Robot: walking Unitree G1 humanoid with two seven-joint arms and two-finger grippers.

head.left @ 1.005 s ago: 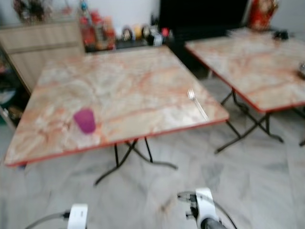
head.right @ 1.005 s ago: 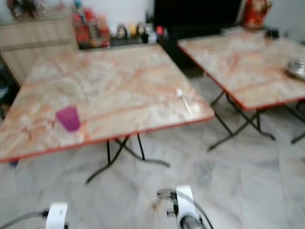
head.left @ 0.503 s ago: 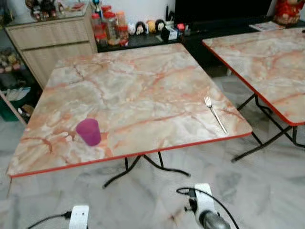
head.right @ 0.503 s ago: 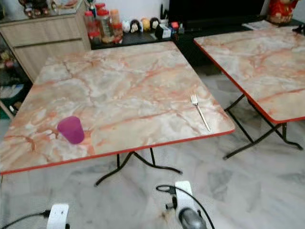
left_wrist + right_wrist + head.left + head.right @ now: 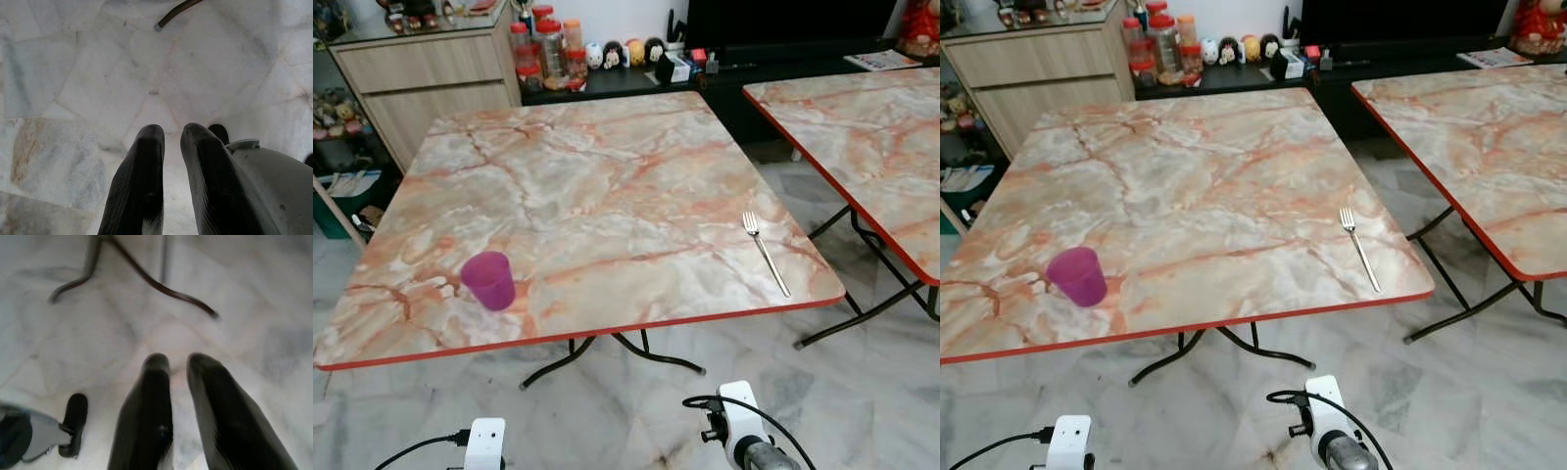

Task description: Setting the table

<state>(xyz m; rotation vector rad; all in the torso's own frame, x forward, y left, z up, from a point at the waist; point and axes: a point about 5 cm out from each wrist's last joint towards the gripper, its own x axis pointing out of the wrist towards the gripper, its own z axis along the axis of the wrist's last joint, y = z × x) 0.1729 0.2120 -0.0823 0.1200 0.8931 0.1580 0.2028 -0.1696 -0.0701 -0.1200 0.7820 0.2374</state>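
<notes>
Hanging idle over the floor [image 5: 73, 73], left gripper [image 5: 171, 134] and right gripper [image 5: 178, 362], both narrow and empty, leave cup [image 5: 489, 280] and fork [image 5: 766, 252] untouched near the table [image 5: 607, 176] edge.

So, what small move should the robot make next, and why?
Probably a lift of the right gripper toward the fork. Both arms hang low over the floor, and the left gripper and right gripper hold nothing, their fingers slightly apart. The purple cup and the fork lie near the front edge, the fork apparently within the right arm's reach from here.
</notes>
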